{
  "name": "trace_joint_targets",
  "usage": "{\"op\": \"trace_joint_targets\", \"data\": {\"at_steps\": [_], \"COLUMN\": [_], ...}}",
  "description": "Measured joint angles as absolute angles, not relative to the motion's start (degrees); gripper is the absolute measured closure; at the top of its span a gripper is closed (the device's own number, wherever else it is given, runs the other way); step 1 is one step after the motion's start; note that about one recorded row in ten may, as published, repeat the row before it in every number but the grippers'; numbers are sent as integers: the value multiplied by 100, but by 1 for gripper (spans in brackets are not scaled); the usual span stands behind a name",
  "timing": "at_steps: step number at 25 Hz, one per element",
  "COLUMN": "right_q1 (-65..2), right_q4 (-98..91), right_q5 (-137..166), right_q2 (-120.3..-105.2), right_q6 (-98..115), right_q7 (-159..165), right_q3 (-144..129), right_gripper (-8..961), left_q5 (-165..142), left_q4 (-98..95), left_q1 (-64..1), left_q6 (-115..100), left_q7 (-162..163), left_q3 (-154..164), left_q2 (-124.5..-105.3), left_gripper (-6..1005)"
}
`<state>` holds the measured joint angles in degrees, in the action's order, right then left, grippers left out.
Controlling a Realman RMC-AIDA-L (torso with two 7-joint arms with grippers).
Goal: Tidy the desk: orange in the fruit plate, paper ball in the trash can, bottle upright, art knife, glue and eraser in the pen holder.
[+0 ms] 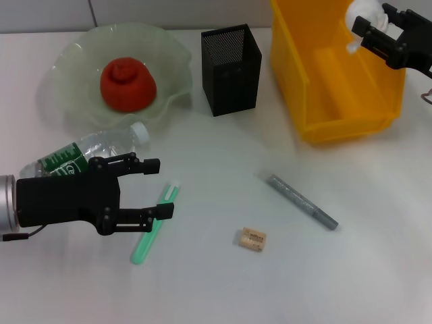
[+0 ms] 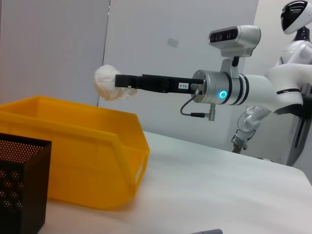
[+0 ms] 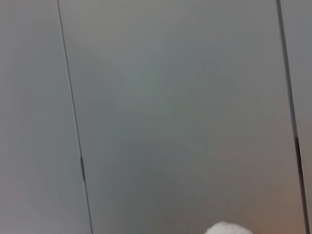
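The red-orange orange (image 1: 128, 82) lies in the pale green fruit plate (image 1: 74, 61) at the back left. My right gripper (image 1: 365, 32) is opening to let go of the white paper ball (image 1: 362, 11) above the far right end of the yellow trash can (image 1: 337, 88). The left wrist view shows the same gripper, with the paper ball (image 2: 109, 83) above the trash can (image 2: 73, 151). The bottle (image 1: 84, 154) lies on its side beside my open left gripper (image 1: 156, 187). Partly under that gripper lies the green art knife (image 1: 154, 229). The grey glue (image 1: 302, 201) and the tan eraser (image 1: 252, 239) lie on the table. The black pen holder (image 1: 231, 67) stands between plate and can.
The white table (image 1: 223, 283) runs to a grey wall behind. The pen holder (image 2: 19, 187) stands close to the trash can's side. In the right wrist view only the wall and a sliver of the paper ball (image 3: 228, 229) show.
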<state>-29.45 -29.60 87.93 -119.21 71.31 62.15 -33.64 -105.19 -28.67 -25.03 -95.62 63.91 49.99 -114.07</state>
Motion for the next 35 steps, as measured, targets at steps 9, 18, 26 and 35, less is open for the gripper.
{"op": "trace_joint_targets", "data": {"at_steps": [9, 18, 26, 35], "right_q1": [-2910, -2671, -2584, -2568], "right_q4": [-2975, -2905, -2707, -2683], "right_q5": [8691, 8368, 9883, 11177], "right_q2": [-11917, -11814, -11529, -11650], "right_q6": [7158, 8585, 9998, 9935], "right_q7": [6247, 6518, 6464, 6001], "right_q3": [-3303, -3296, -3705, -3732], "right_gripper": [166, 141, 141, 142], "left_q5": [-10520, -10521, -10540, -10557], "left_q4": [-2875, -2881, -2883, -3062], "left_q1": [-2510, -2551, -2620, -2651], "left_q6": [-9563, -9562, -9515, -9517], "left_q7": [6446, 6528, 6619, 6961], "left_q3": [4992, 4956, 4930, 4947], "left_q2": [-11408, -11400, -11377, -11331], "left_gripper": [157, 157, 157, 157]}}
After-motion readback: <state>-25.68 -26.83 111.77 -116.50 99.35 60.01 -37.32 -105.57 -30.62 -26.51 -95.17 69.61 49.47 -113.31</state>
